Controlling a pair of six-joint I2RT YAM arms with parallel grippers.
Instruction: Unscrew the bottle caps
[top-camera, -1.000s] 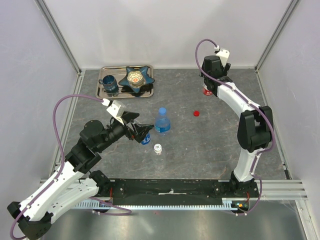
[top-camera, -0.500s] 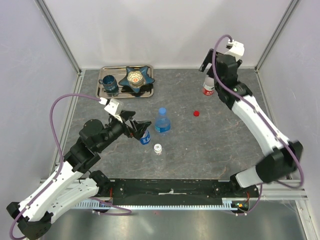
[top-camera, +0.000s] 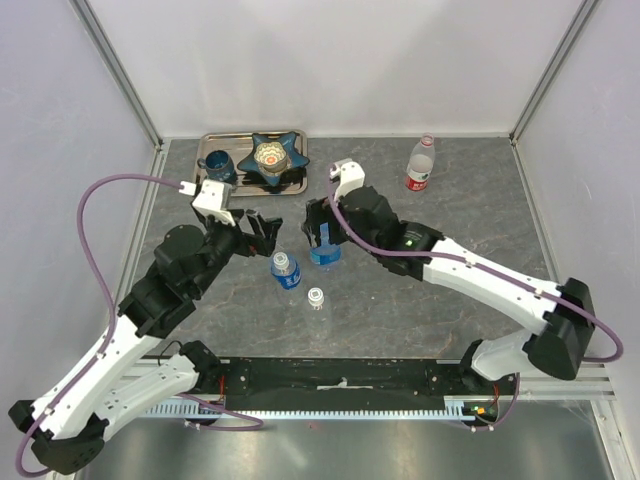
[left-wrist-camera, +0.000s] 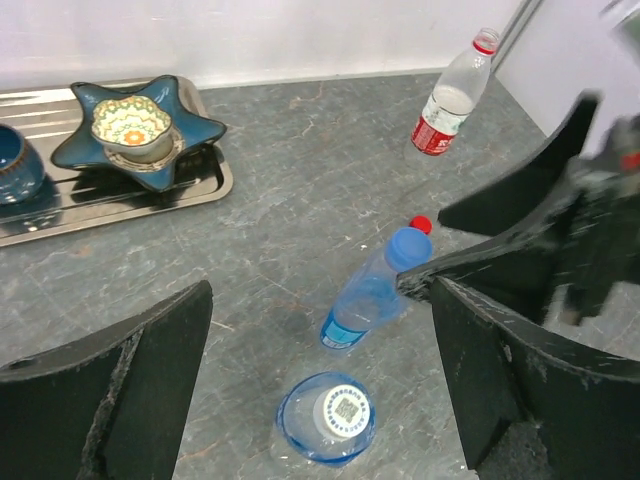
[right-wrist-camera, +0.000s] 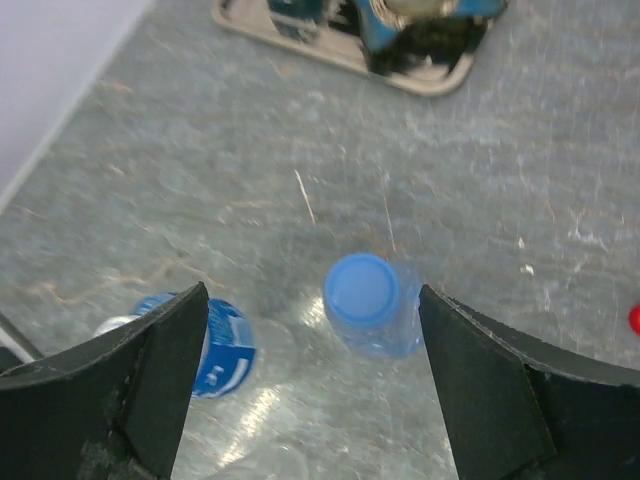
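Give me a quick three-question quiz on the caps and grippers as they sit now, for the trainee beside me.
1. True or false: the red cap lies loose on the table.
2. The bottle cap right under the right gripper is: A) red B) blue C) white.
3. Fill in: both that gripper and the left gripper are ___.
Key: 1 true; 2 B; 3 open.
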